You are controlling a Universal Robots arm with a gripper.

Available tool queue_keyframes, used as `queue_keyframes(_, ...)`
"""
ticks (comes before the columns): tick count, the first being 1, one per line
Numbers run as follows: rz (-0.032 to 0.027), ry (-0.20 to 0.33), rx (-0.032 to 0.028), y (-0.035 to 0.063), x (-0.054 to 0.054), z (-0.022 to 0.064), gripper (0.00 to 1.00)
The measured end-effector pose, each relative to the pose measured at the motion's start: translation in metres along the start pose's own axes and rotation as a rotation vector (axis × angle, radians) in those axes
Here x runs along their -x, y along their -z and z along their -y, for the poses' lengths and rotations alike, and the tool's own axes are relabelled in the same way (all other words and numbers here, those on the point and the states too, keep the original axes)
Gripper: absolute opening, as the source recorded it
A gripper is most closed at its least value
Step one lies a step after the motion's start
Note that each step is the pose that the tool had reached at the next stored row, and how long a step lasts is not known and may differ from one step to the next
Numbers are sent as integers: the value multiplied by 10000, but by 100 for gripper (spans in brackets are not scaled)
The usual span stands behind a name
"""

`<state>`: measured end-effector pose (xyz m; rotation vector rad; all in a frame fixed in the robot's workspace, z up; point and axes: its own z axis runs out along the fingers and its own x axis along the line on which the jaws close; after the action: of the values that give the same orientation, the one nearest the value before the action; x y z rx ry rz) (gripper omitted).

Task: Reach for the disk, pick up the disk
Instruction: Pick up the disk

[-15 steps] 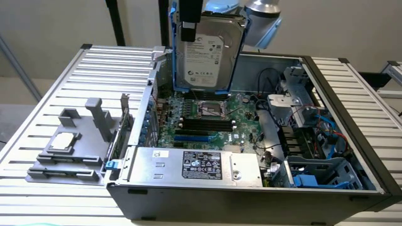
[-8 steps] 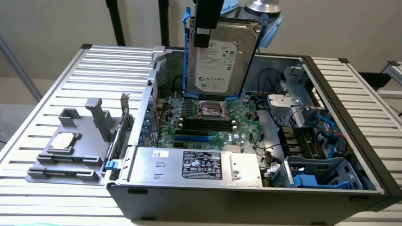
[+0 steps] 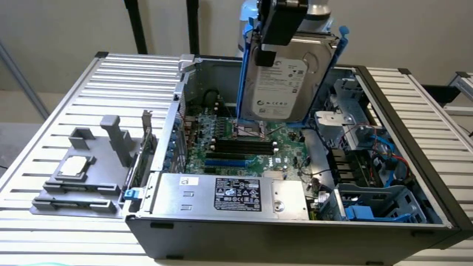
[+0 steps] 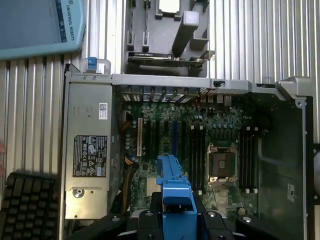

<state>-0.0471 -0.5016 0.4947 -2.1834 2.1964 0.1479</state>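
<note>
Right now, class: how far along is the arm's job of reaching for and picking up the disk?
Reaching looks done: the gripper grips the disk by its blue rail. Picking up is well underway: the disk hangs upright above the open computer case, clear of the motherboard. Nothing evidently remains.

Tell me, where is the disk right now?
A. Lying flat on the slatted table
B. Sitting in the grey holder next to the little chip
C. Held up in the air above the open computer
C: the disk hangs upright in the gripper, lifted clear above the computer; its blue rail sits between the gripper's fingers in the wrist view.
</note>
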Motion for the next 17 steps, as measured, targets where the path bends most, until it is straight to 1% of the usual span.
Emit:
queue_keyframes(6,-1,0,0,20,-116,253,33)
queue_keyframes(17,0,0,1,57,-288,755,33)
